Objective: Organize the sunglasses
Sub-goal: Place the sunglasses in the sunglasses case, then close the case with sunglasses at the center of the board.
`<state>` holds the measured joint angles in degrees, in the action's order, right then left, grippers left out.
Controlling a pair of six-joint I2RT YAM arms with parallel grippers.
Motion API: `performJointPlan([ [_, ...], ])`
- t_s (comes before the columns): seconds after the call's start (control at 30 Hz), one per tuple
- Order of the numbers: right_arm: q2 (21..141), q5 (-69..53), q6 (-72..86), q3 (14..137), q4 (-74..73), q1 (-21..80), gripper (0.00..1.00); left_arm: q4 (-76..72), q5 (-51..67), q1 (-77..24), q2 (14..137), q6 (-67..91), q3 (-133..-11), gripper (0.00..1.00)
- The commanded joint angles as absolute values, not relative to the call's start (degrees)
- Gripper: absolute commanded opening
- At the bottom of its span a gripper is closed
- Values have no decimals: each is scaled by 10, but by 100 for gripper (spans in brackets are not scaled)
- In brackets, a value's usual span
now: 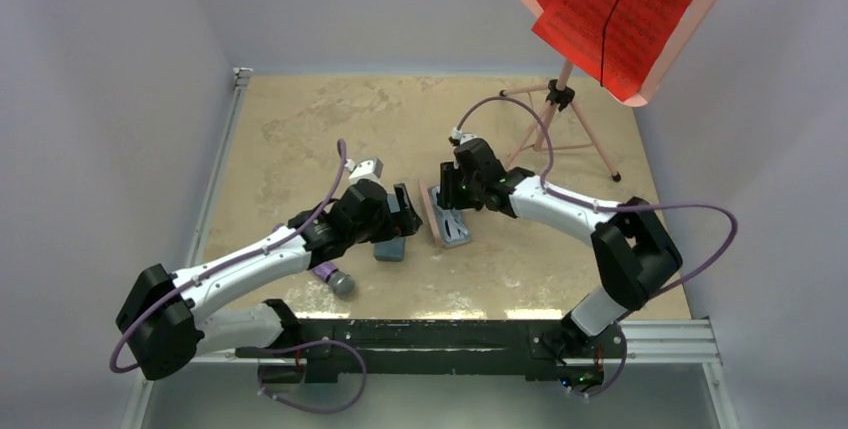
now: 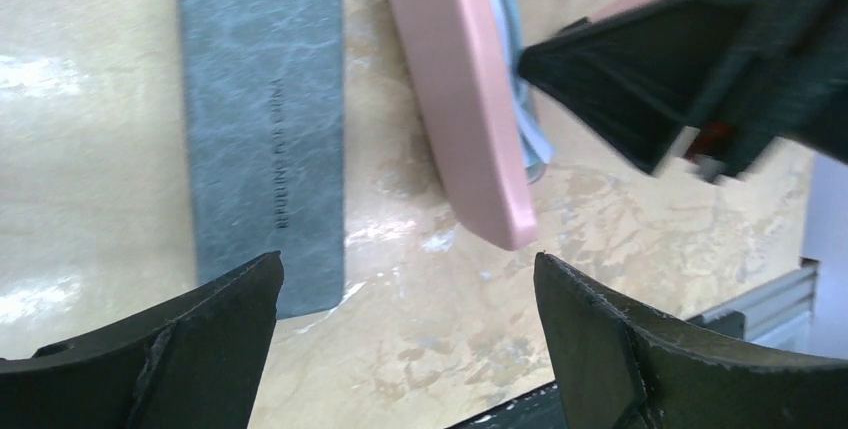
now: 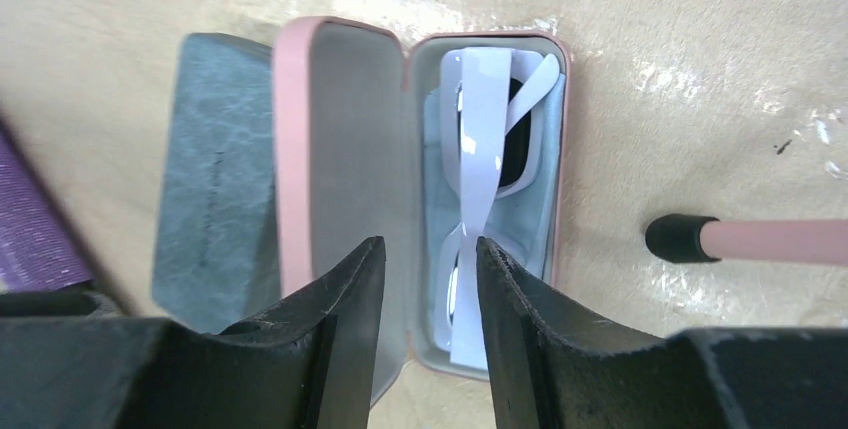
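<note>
The white sunglasses (image 3: 487, 139) lie folded on a light blue cloth (image 3: 545, 219) in the tray of the open pink case (image 3: 340, 139). The case also shows in the top view (image 1: 447, 219) and in the left wrist view (image 2: 460, 99). My right gripper (image 3: 428, 241) hovers just above the case's hinge line, its jaws a little apart and empty; it also shows in the top view (image 1: 450, 189). My left gripper (image 2: 408, 259) is wide open and empty over bare table between the pink case and the closed grey-blue case (image 2: 262, 149). The brown sunglasses are out of view.
A pink music stand with red sheets stands at the back right (image 1: 560, 99); one of its feet (image 3: 680, 237) lies close to the pink case. A purple object (image 1: 333, 277) lies near the left arm. The table's front rail (image 1: 440, 334) is well away from the left gripper.
</note>
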<state>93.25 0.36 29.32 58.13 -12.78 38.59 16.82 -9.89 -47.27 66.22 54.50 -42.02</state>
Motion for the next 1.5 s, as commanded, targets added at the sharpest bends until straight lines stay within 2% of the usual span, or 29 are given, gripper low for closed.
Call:
performJointPlan([
  [0.0, 875, 3, 321, 560, -122, 387, 43, 234, -154, -468, 656, 559, -424, 100],
  [0.13, 846, 25, 348, 529, -124, 375, 37, 290, -175, -468, 700, 555, -475, 100],
  [0.27, 825, 18, 384, 478, -100, 344, 27, 350, -195, -468, 772, 528, -554, 88],
  [0.5, 857, -11, 394, 436, -73, 316, 20, 332, -180, -468, 828, 485, -611, 75],
  [0.63, 872, -7, 395, 429, -61, 310, 20, 337, -187, -472, 872, 464, -648, 62],
  [0.73, 884, -7, 394, 431, -58, 308, 20, 337, -177, -477, 908, 454, -676, 48],
  [0.83, 893, -14, 391, 432, -53, 307, 20, 335, -170, -484, 940, 445, -701, 38],
  [1.47, 931, -28, 359, 456, -51, 306, 19, 298, -72, -490, 1083, 436, -817, 35],
])
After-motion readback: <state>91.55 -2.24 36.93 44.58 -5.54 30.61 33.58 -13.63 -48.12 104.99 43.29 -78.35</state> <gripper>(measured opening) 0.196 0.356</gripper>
